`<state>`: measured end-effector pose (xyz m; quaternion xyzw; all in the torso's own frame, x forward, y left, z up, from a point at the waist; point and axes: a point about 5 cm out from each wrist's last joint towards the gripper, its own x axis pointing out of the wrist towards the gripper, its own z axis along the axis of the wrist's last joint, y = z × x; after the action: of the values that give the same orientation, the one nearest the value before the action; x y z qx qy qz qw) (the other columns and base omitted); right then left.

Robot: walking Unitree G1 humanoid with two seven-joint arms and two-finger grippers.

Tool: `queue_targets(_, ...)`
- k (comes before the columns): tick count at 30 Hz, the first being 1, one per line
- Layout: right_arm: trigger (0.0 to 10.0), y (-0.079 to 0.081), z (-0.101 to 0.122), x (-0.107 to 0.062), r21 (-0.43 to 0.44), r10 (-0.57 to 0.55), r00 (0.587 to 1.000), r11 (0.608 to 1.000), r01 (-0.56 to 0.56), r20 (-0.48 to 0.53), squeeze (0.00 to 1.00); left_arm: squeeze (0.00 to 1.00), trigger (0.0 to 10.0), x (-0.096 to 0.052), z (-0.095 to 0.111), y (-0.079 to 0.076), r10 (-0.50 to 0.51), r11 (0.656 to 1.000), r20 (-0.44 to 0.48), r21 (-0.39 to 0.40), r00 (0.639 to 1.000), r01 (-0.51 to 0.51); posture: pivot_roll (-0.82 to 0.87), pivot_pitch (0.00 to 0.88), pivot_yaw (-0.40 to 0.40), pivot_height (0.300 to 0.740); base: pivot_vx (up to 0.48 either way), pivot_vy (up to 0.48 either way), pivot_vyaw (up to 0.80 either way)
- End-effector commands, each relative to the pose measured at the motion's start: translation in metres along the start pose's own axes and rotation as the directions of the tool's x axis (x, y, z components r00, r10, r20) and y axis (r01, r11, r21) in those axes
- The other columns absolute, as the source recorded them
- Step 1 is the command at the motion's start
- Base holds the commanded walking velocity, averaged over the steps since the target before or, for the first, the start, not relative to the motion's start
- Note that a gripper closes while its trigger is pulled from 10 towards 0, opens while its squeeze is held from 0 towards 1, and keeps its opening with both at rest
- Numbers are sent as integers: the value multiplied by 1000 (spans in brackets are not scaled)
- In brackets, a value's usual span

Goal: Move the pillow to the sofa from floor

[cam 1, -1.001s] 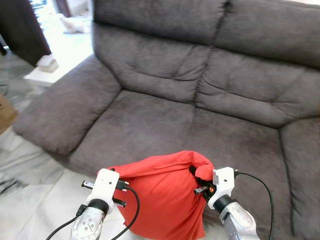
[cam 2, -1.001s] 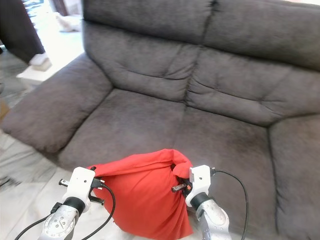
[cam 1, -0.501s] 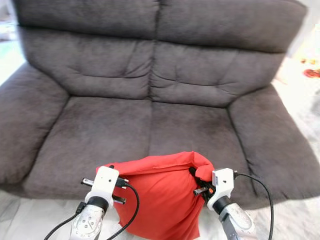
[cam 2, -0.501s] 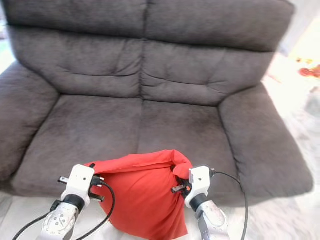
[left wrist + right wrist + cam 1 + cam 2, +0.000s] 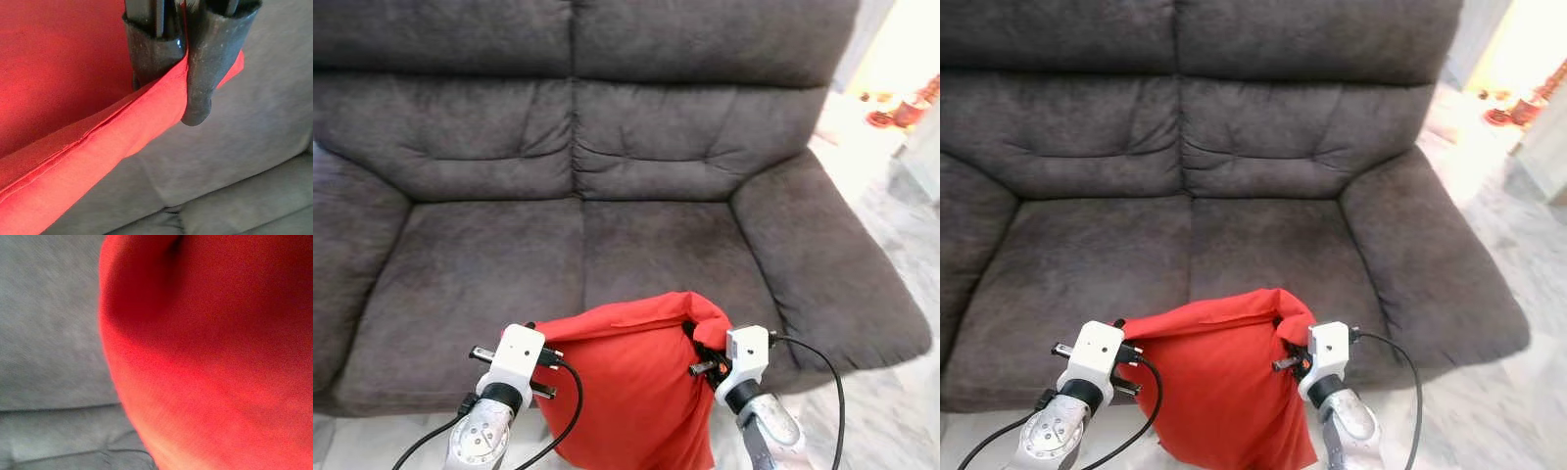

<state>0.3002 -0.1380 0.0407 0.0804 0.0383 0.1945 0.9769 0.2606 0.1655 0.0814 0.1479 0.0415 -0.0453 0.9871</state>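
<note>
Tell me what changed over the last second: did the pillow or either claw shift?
Mostly the camera: the view swung so the grey sofa now sits square ahead, with its right armrest and the floor beyond in view. The red pillow hangs as before between the left claw, shut on its edge, and the right claw at its other corner. Nothing let go; the pillow is not yet on the seat.

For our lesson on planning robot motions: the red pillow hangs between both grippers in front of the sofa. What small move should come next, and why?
Probably carry the pillow forward over the seat cushion. The left gripper pinches its edge, the right gripper holds the other corner, and it hangs at the sofa's front edge, not yet resting on it.
</note>
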Motion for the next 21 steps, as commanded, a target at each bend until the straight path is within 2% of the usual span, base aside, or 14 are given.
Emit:
queue_targets(1, 10000, -7, 3, -1, 15, -64, 997, 998, 63, 37, 0, 0, 10000, 4, 12, 19, 67, 998, 62, 13, 996, -67, 232, 86, 17, 737, 0, 0, 0)
queue_targets(4, 10000, -6, 7, 0, 21, -76, 995, 997, 75, 63, 0, 0, 10000, 4, 14, 21, 69, 998, 68, 10, 995, -69, 235, 64, 22, 737, 0, 0, 0)
queue_targets(6, 10000, -11, 10, 0, 13, -102, 992, 995, 101, 74, 0, 0, 10000, 7, 15, 23, 67, 997, 76, 18, 995, -69, 235, 26, 29, 737, 0, 0, 0)
queue_targets(8, 10000, -13, 11, 0, 8, -111, 991, 994, 111, 80, 0, 0, 10000, 8, 15, 24, 70, 997, 76, 18, 995, -72, 235, 26, 29, 737, 0, 0, 0)
queue_targets(10, 10000, -16, 13, 1, -1, -128, 988, 992, 128, 90, 0, 0, 10000, 14, 14, 26, 73, 997, 74, 17, 995, -74, 224, 3, 28, 737, 0, 0, 0)
queue_targets(15, 10000, -19, 18, 1, -3, -153, 982, 988, 154, 112, 0, 0, 10000, 20, 10, 28, 78, 997, 64, 19, 995, -79, 204, 0, 16, 737, 0, 0, 0)
queue_targets(21, 10000, -16, 17, 5, -6, -158, 982, 987, 160, 99, 0, 0, 10000, 21, 4, 25, 86, 995, 49, 38, 995, -88, 179, 0, 17, 737, 0, -87, 0)
